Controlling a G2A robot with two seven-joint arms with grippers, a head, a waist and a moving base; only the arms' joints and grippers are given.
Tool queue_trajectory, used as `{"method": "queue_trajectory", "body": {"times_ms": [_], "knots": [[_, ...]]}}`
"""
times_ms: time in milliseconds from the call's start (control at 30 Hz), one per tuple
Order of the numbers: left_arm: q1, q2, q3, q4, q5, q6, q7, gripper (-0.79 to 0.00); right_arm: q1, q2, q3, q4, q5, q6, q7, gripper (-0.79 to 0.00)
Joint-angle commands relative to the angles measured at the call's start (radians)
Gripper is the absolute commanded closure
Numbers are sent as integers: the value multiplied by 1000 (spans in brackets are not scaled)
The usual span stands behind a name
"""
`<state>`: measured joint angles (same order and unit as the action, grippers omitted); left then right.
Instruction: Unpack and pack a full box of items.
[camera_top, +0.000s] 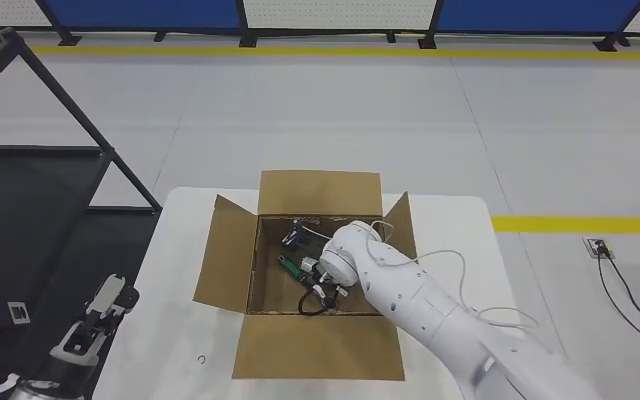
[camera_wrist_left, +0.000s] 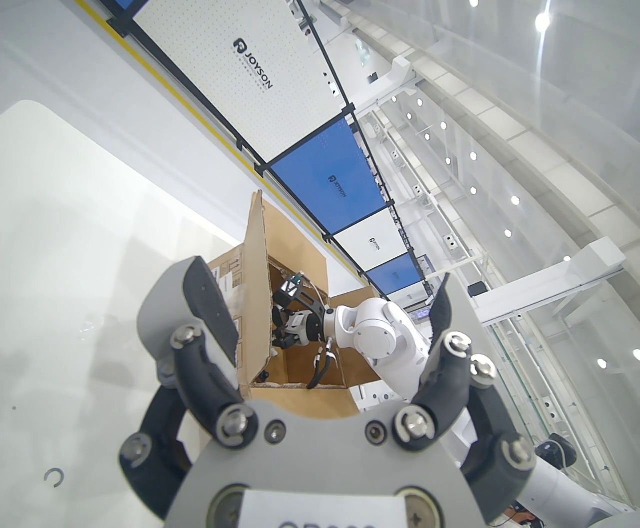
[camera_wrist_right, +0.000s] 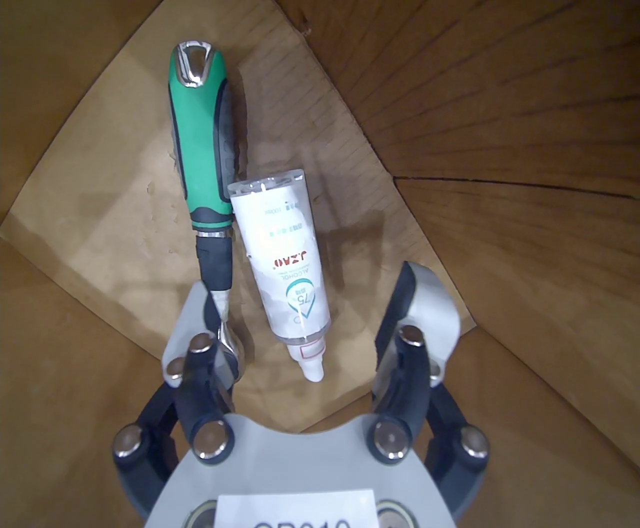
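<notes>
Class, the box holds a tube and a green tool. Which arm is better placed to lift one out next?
The right, probably: the right end effector hangs open inside the box, above the tube; the left end effector sits outside it.

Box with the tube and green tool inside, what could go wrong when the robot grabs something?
The tube lies right beside the green tool, and one finger of the open right gripper is over the tool's metal end, so closing might catch both. The smooth tube might also slip. The arm could bump the box walls.
</notes>
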<state>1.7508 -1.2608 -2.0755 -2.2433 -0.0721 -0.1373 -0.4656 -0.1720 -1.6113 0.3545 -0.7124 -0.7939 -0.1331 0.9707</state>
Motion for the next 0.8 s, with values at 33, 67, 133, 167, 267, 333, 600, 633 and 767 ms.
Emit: {"method": "queue_trajectory", "body": {"times_ms": [33,67,133,167,267,333,600,633,767], "knots": [[0,0,0,0,0,0,0,-785,2,-14,1,30,-2,-9,-1,-388],[0,0,0,0,0,0,0,-785,2,-19,1,40,-4,-13,1,-385],[0,0,0,0,0,0,0,-785,3,-29,-1,58,-9,-18,4,-360],[0,0,0,0,0,0,0,-785,3,-33,0,66,-10,-20,2,-357],[0,0,0,0,0,0,0,-785,3,-47,1,90,-11,-36,-2,-366],[0,0,0,0,0,0,0,-785,3,-55,2,106,-13,-47,-1,-372],[0,0,0,0,0,0,0,-785,8,-89,9,171,-14,-71,-7,-49],[0,0,0,0,0,0,0,-785,10,-92,12,179,-13,-75,-14,0],[0,0,0,0,0,0,0,-785,19,-101,26,199,-7,-105,-37,0]]}}
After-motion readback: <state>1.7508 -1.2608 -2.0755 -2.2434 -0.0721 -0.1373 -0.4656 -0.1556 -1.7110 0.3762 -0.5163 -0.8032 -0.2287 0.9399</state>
